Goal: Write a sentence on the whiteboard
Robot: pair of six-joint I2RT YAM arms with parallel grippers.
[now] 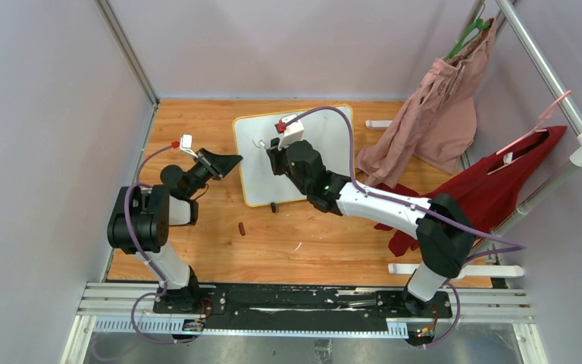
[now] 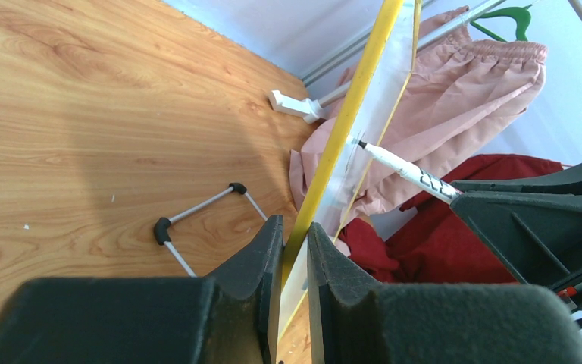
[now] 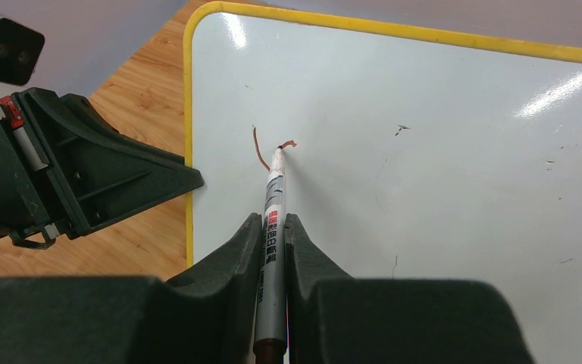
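The whiteboard (image 1: 326,136), white with a yellow frame, is tilted up over the wooden table. My left gripper (image 1: 231,161) is shut on its left edge (image 2: 326,163); the board's yellow rim (image 2: 297,241) runs between the jaws. My right gripper (image 1: 273,152) is shut on a silver marker (image 3: 273,227) whose tip touches the board (image 3: 424,152). The sentence is only a short reddish-brown curved stroke (image 3: 258,149) beside the tip. The marker (image 2: 405,171) also shows in the left wrist view, touching the board.
A small dark marker cap (image 1: 242,228) lies on the table in front of the board. One black foot (image 1: 273,206) shows at the board's near edge. A pink garment (image 1: 439,114) and red cloth (image 1: 492,189) hang on a rack at right.
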